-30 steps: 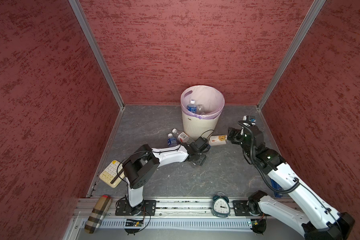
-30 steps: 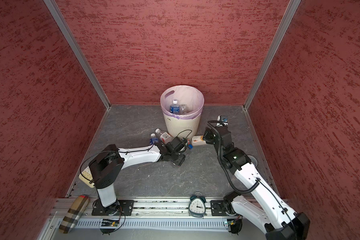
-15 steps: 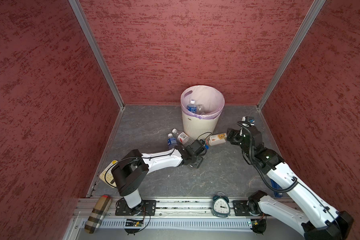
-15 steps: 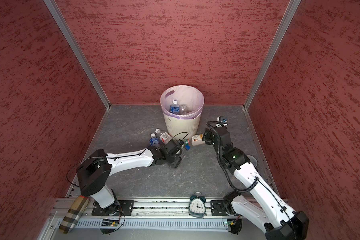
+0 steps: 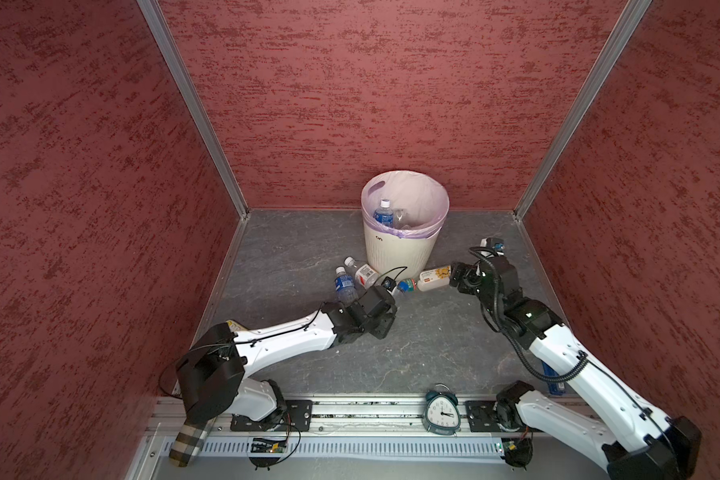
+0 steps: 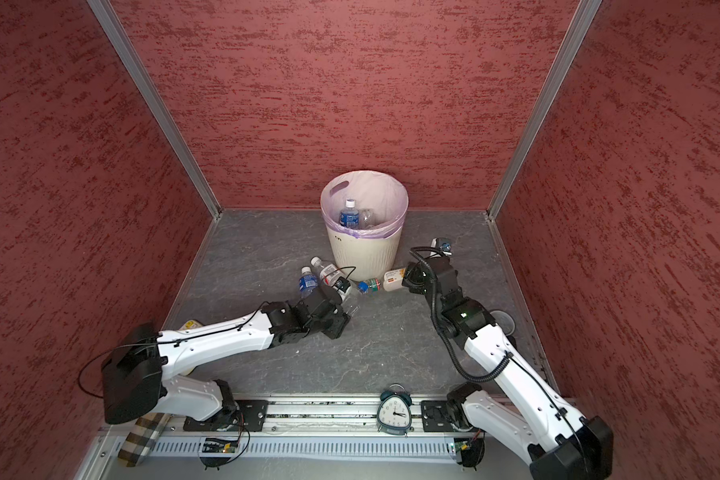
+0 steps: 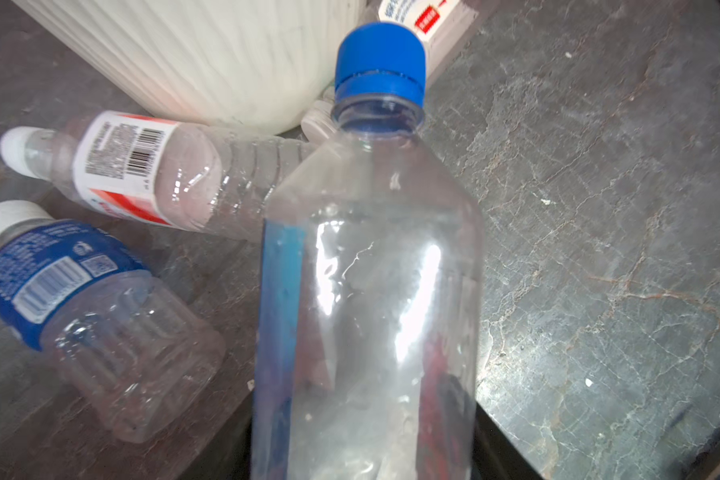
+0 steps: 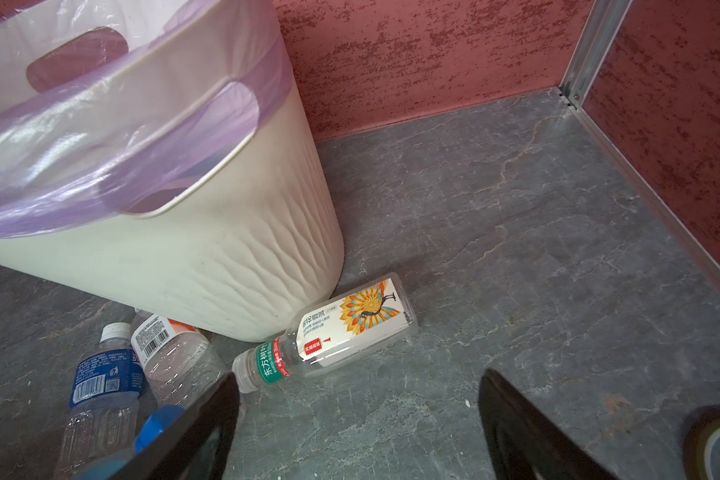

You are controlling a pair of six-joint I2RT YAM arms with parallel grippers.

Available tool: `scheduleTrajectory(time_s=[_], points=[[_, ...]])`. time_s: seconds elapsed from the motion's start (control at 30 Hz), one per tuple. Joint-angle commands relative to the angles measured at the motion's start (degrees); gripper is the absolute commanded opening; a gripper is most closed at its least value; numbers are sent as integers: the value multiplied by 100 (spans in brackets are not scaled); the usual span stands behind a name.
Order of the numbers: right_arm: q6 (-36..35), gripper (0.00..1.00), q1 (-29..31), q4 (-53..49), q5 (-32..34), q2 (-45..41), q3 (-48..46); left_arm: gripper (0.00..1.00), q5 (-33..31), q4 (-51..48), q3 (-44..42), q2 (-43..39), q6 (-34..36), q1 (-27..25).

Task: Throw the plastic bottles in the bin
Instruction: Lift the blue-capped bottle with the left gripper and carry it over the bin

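The cream ribbed bin point(image 5: 395, 253), lined with thin lilac film, stands at the back of the grey stone-look worktop point(image 5: 433, 332). Two clear bottles show inside it: a white-capped bottle point(image 5: 382, 214) and a crumpled bottle point(image 5: 403, 216). Four more are at its foot. The red-and-white-label bottle point(image 7: 121, 166), blue-label bottle point(image 7: 59, 274) and peacock-label bottle point(image 8: 350, 328) lie flat. The left tool point(image 5: 385, 296) grips the blue-capped bottle point(image 7: 371, 291). The right tool point(image 8: 358, 376) gapes wide and empty, near the peacock-label bottle.
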Motion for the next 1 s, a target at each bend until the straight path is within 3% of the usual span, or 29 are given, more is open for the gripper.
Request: scheduleTrajectory(time_s=[0.0, 0.57, 0.77, 0.97], points=[[152, 91, -47, 189, -78, 53, -117, 62, -340, 250, -182, -451, -107, -46], [696, 91, -46, 873, -771, 524, -460, 60, -1221, -355, -681, -3451, -603, -162], [715, 91, -46, 1021, -839, 658, -427, 60, -1331, -682, -575, -4025, -769, -160], [725, 91, -46, 1102, -886, 698, -472, 60, -1367, -760, -226, -4059, -587, -147]])
